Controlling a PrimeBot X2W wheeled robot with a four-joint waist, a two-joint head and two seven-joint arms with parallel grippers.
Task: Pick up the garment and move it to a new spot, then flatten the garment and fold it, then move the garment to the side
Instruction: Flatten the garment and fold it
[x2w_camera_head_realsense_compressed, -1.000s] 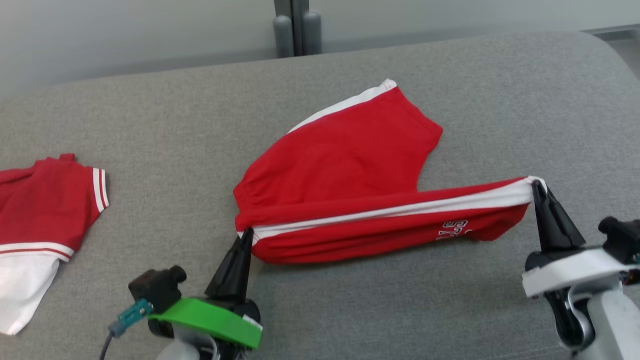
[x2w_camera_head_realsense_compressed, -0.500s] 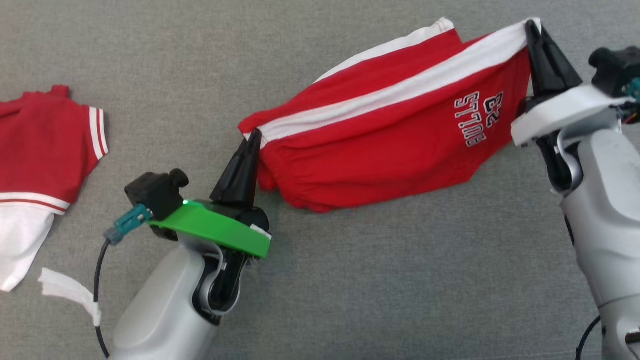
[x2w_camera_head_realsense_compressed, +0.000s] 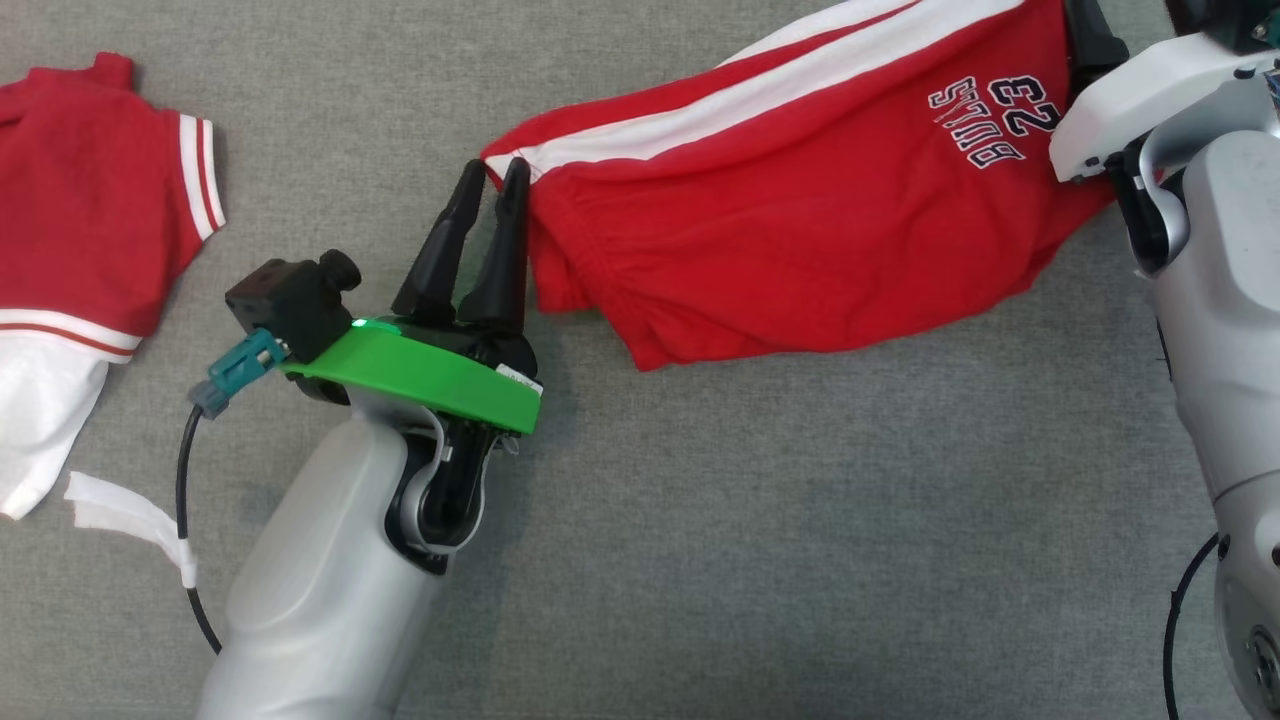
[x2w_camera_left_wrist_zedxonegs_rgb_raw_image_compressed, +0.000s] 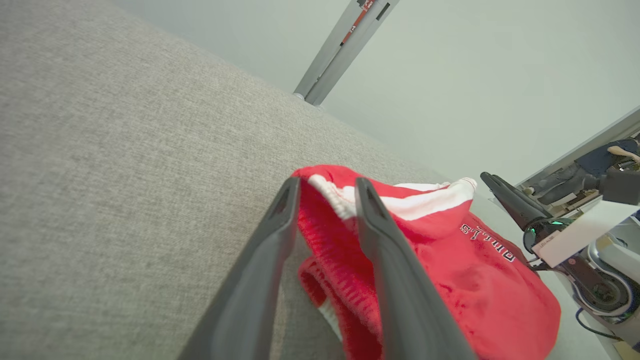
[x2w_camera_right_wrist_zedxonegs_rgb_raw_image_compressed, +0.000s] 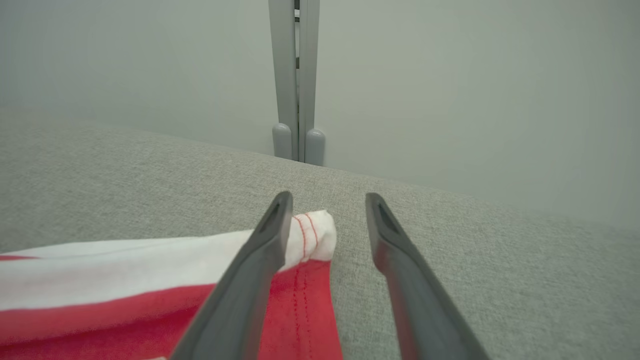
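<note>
A grey fabric surface (x2w_camera_head_realsense_compressed: 760, 520) covers the whole work area. Behind its far edge there is a pale wall (x2w_camera_right_wrist_zedxonegs_rgb_raw_image_compressed: 475, 75) with a grey vertical post (x2w_camera_right_wrist_zedxonegs_rgb_raw_image_compressed: 295, 75). The garment (x2w_camera_head_realsense_compressed: 800, 210), a pair of red shorts, lies on this surface in the far right part of the scene, stretched from left to right between the two arms. A white stripe (x2w_camera_head_realsense_compressed: 800, 85) runs along its far edge, and white lettering (x2w_camera_head_realsense_compressed: 995, 120) with a number is printed near its right end. The cloth is doubled over and wrinkled at the left end, not flat.

The left gripper (x2w_camera_head_realsense_compressed: 490, 175) is at the left end of the garment, with its fingers pointing to the far side. Its jaws stand a little apart, with a narrow gap. In the left wrist view the red cloth and the white corner lie in this gap, but the fingers do not press them together.

The right gripper (x2w_camera_right_wrist_zedxonegs_rgb_raw_image_compressed: 328, 197) is at the right end of the garment, and its jaws are apart more widely. In the right wrist view the white corner of the shorts rests on the surface just beside one finger, and the other finger is apart from the cloth.

A second garment (x2w_camera_head_realsense_compressed: 80, 220), red with white bands, lies well apart at the left. Nearer, a black cable (x2w_camera_head_realsense_compressed: 185, 480) from the left wrist carries a white strip (x2w_camera_head_realsense_compressed: 120, 510).
</note>
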